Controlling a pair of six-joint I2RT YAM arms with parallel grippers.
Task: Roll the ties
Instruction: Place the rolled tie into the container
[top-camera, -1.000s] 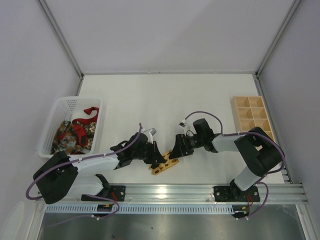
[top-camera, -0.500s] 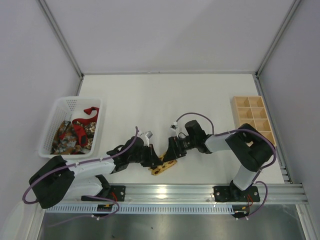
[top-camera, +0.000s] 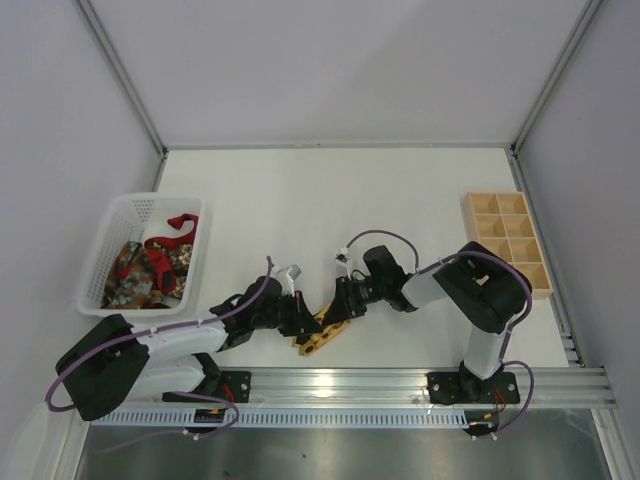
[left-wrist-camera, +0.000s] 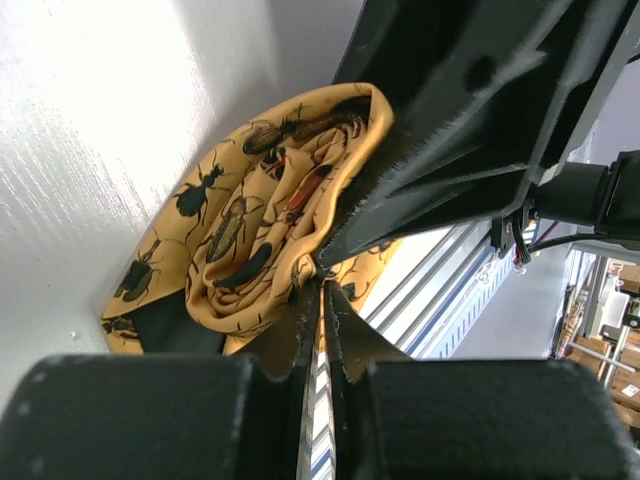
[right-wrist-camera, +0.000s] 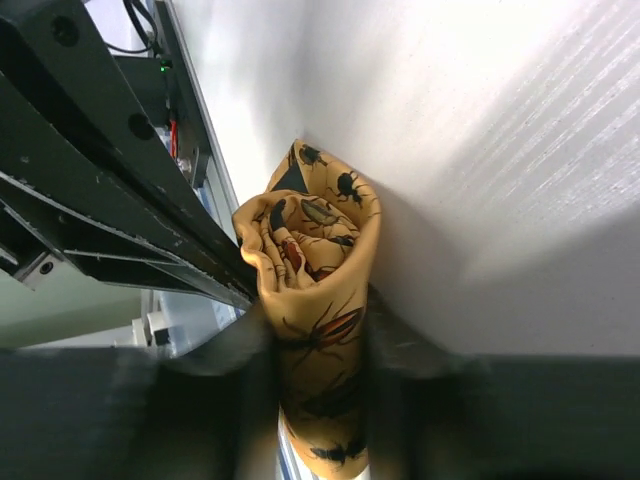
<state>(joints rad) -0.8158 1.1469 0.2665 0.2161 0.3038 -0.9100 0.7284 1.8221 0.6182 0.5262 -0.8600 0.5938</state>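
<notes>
At the left, a white basket (top-camera: 150, 197) held the red tie (top-camera: 176, 225) and the dark patterned tie (top-camera: 130, 276), heaped together. By the table's (top-camera: 400, 190) near edge, the left gripper (top-camera: 300, 322) had its jaws almost together, pinching a fold of the yellow tie (top-camera: 318, 336). That tie lay bunched in a loose roll between both grippers. The right gripper (top-camera: 338, 312) was clamped on its two sides. A wooden compartment tray (top-camera: 467, 215) sat at the right.

White basket (top-camera: 128, 215) on table (top-camera: 330, 190) left; wooden compartment tray (top-camera: 505, 236) right edge.
</notes>
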